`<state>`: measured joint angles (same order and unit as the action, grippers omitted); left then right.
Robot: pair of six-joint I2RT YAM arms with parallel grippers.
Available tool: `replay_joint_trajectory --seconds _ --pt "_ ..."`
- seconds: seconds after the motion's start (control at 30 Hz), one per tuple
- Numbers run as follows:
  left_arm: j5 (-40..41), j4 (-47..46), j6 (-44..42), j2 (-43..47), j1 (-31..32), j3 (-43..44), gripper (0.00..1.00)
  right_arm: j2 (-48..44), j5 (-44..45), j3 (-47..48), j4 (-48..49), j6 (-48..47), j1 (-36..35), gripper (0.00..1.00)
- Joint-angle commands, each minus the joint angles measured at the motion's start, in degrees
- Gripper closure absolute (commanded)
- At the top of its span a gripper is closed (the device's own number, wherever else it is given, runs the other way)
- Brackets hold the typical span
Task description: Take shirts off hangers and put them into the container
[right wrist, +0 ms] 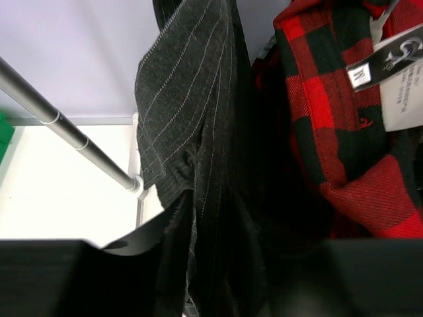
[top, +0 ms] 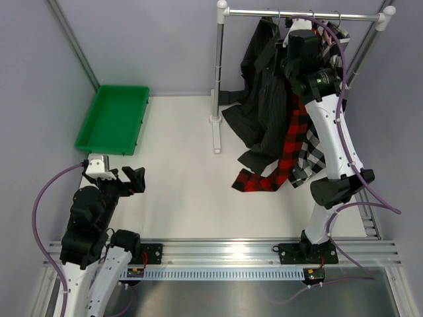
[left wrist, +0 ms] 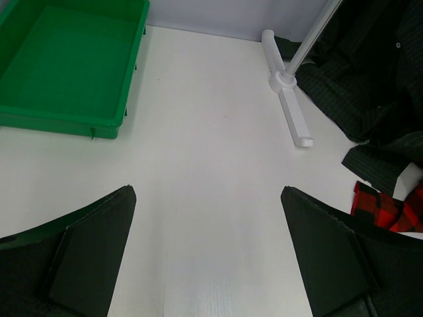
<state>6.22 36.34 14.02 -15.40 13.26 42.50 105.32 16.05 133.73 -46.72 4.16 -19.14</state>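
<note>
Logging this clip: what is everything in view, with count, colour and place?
green plastic tray: one, bright green, far left of the table, empty
metal clothes rail: one, silver with a white foot, far right
charcoal pinstriped shirt: one, dark grey, leftmost on the rail
red-and-black plaid shirt: one, right of it, tail reaching the table
black-and-white plaid shirt: one, rightmost, partly hidden
hangers: count unclear, only hooks show on the rail
white table: one, under everything
left gripper: one, black, open, held well above the near left
right gripper: one, black, up at the rail, fingers flanking the charcoal shirt, grip unclear
</note>
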Motion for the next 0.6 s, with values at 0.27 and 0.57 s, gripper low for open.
replay_joint_trajectory --seconds 0.27,0.57 --pt "-0.07 -1.80 0.66 0.02 0.28 0.21 0.01 -2.22 1.17 0.57 7.07 -3.81 -0.64 1.00" --pt "-0.24 -1.44 0.92 -0.60 0.28 0.65 0.01 -8.90 -0.14 -3.56 12.53 -5.74 -0.64 1.00"
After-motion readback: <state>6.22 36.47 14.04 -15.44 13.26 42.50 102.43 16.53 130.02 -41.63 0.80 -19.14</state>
